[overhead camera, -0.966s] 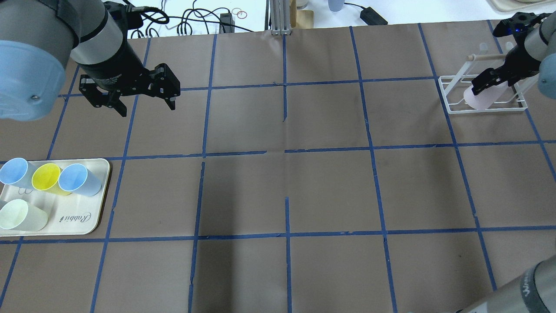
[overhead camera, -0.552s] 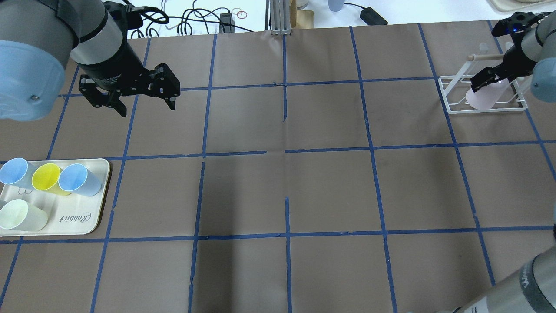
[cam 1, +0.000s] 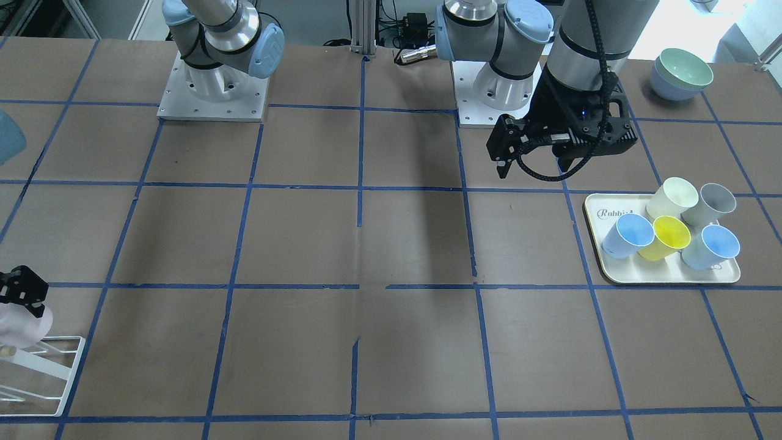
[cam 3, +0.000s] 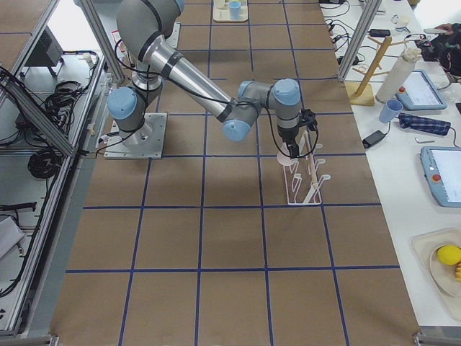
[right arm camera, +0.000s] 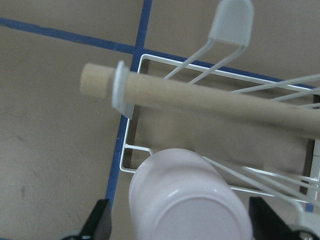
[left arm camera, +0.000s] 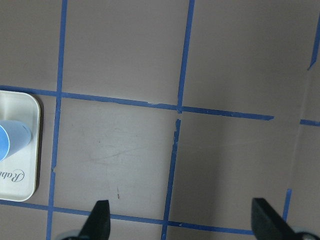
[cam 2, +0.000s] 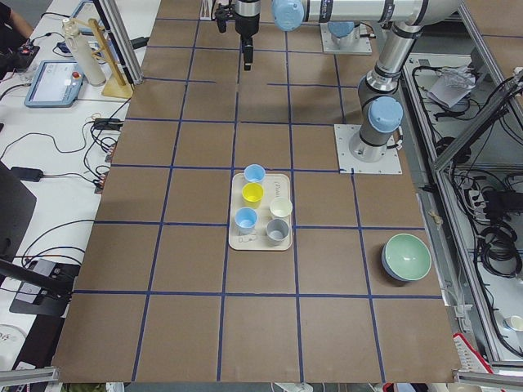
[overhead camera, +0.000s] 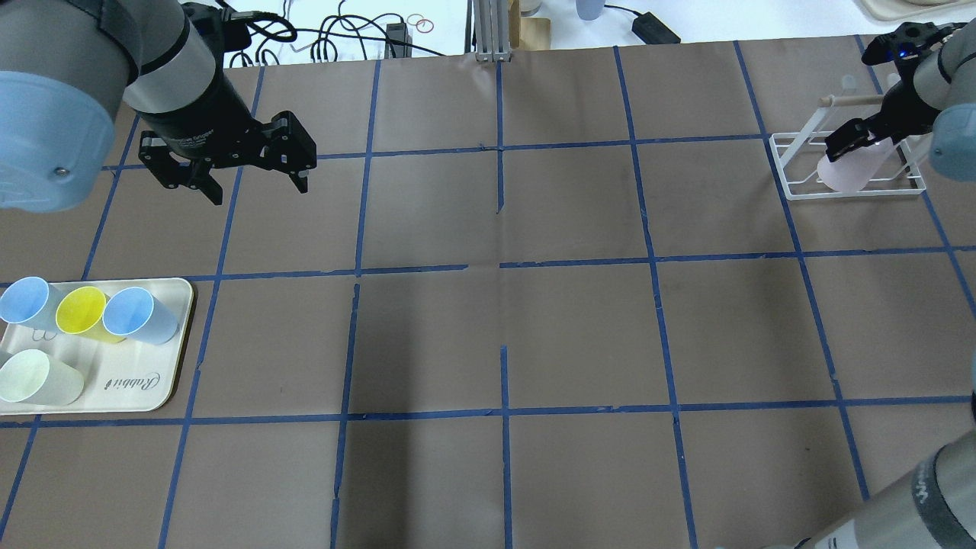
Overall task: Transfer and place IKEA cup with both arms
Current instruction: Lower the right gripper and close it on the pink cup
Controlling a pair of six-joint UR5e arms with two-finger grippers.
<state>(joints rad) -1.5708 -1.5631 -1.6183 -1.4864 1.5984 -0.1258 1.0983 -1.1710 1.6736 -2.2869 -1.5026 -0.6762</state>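
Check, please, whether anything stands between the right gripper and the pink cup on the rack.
Nothing visible does. The right gripper has its open fingers on either side of the pink cup, which rests on the white rack. The rack's wooden bar lies beyond the cup, not between.

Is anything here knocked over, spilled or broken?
Nothing is spilled or broken. Only the pink cup sits tilted, bottom up, on the white rack, while the other cups stand upright on the tray.
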